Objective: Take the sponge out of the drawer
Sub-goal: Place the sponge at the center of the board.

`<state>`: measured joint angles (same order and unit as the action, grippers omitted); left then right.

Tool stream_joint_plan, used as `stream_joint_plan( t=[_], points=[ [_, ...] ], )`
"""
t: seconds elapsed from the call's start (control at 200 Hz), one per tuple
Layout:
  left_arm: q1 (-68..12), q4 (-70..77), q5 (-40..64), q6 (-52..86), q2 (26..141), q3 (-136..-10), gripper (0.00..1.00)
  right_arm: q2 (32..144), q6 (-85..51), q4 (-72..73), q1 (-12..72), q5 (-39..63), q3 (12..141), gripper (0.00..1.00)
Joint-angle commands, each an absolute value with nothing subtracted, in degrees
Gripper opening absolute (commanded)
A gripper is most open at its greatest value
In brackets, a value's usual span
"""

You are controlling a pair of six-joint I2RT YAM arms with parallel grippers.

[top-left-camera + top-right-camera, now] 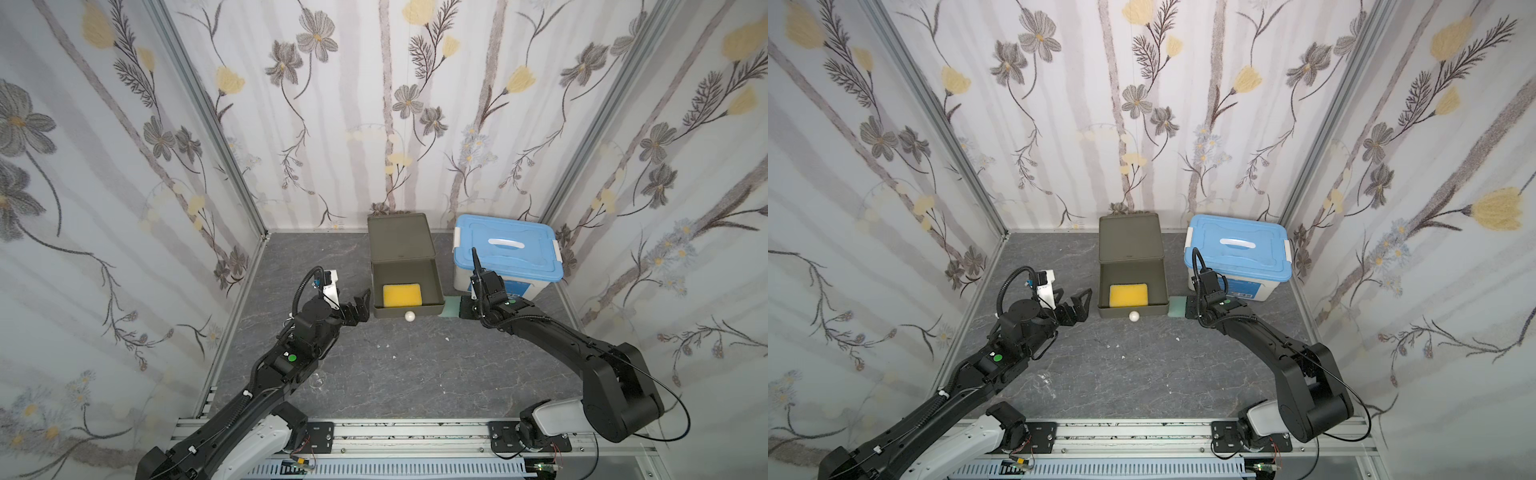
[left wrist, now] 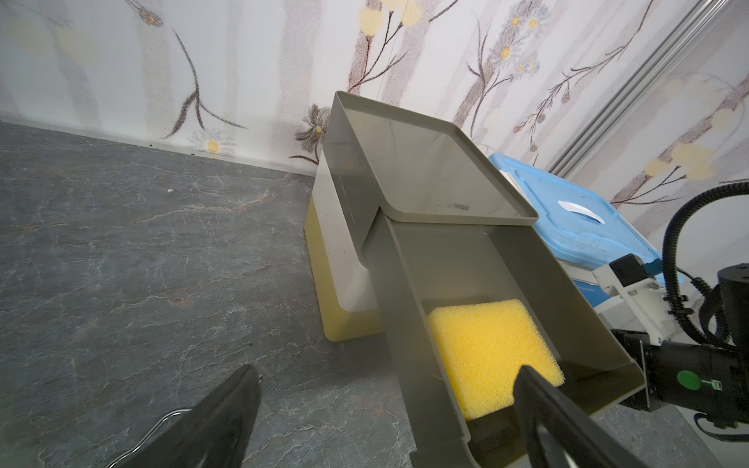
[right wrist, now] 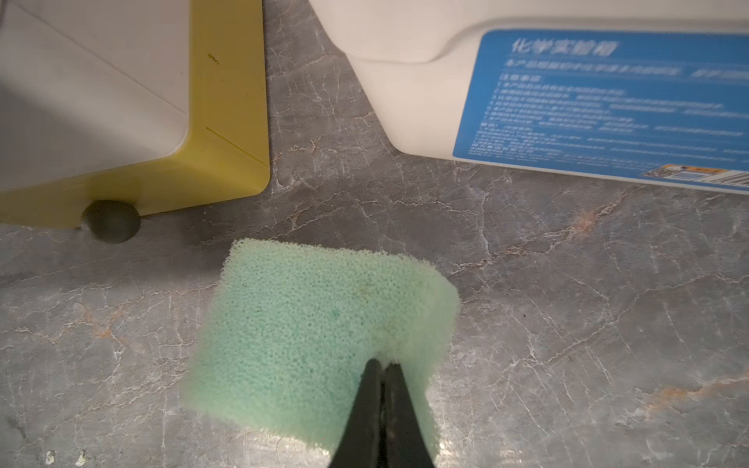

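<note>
Grey marble desk (image 1: 395, 365), floral-papered booth. Pinches green foam sponge (image 3: 316, 324) in right hand (image 3: 381, 364), outside and just beside open olive plastic drawer (image 1: 436, 286). Holds left hand (image 1: 360, 305) spread nearby. Leaves yellow rectangular foam sponge (image 1: 402, 295) inside, not yet lifted.

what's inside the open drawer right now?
One yellow sponge, lying flat on the drawer floor near the front wall. The rest of the visible floor is bare. Any rear part of the drawer under the cabinet top is covered and can't be checked.

Bright, even light, soft shadows — walls (image 1: 124, 166) bow at 9 and 3 o'clock in both top views; label (image 3: 608, 101) blurred.
</note>
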<state>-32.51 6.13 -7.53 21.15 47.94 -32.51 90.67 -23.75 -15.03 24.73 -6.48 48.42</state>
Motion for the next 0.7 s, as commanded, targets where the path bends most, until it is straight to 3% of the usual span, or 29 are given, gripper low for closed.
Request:
stream_joint_plan(
  t=[0.0,0.695],
  points=[
    [-32.4,7.0,-8.3,20.6,48.1,-33.1,1.0,92.9,-22.9,-10.2,24.8,-3.2,47.6,0.0],
    [-32.4,6.9,-7.8,20.6,49.6,-34.1,1.0,95.9,-23.0,-8.3,24.6,-5.2,45.2,0.0]
  ],
)
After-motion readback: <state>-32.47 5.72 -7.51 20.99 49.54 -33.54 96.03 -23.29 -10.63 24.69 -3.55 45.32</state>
